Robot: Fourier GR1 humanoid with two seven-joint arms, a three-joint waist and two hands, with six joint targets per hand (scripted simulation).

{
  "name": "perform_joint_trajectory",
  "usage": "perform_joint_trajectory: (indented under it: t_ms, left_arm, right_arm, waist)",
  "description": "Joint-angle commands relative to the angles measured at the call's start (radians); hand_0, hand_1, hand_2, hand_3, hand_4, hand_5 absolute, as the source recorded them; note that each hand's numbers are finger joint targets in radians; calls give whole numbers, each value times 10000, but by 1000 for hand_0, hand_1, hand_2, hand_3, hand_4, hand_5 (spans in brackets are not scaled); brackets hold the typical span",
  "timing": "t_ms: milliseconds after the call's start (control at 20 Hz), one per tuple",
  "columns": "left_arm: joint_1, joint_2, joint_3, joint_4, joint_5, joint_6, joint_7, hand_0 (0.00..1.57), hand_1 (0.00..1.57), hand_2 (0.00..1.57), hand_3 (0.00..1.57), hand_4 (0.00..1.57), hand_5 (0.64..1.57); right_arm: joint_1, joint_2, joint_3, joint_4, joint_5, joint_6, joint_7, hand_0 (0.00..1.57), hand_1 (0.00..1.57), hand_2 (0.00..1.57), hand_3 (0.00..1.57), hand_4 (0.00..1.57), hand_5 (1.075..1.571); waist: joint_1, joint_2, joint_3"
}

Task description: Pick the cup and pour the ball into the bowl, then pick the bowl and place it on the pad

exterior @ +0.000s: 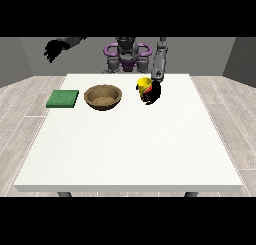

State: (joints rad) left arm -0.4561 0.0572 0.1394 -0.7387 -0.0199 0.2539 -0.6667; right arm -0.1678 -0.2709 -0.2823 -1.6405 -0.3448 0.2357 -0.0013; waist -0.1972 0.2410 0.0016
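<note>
Black fingers of the hand at the view's right (152, 95) wrap around the yellow cup (143, 84), clamped on its side so that only the cup's upper part and open rim show above and to the left of the hand. A touch of red shows on the cup beside the fingers. The cup stands about upright, at or just above the white table (130, 149); whether its base touches the surface cannot be told, since the hand covers it. The grey forearm runs from this hand up to an elbow well to the right of the robot's torso (127, 54) at the far edge of the table. The ball cannot be seen; the cup's inside is not shown.

Just to the left of the cup, and apart from it, sits the brown wooden bowl (103, 97), upright on the table with its hollow open towards the camera. Farther left again, near the table's left edge, lies the green pad (63, 98), flat and square, only a narrow gap from the bowl.

Away from all of these, the hand at the view's left (53, 50) hangs raised in the air beyond the table's far left corner, with its fingers spread apart and drooping, holding nothing.
</note>
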Motion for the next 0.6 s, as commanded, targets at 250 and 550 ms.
perform_joint_trajectory:
  t_ms: [250,550]
  left_arm:
    - [-488,-204,-327,978,-992,1802,259,1285,1285,1571,1571,1408,1413]
    - [-1791,-232,-2322,814,-3471,3388,3480,1298,1298,1571,1571,1398,1488]
  right_arm:
    - [-50,-1128,-1030,827,-1258,1083,622,0,0,0,182,634,1566]
    - [-274,-882,-849,2289,-595,383,872,0,0,0,276,639,1564]
  waist:
    - [-223,-652,-13]
    - [606,-2169,19]
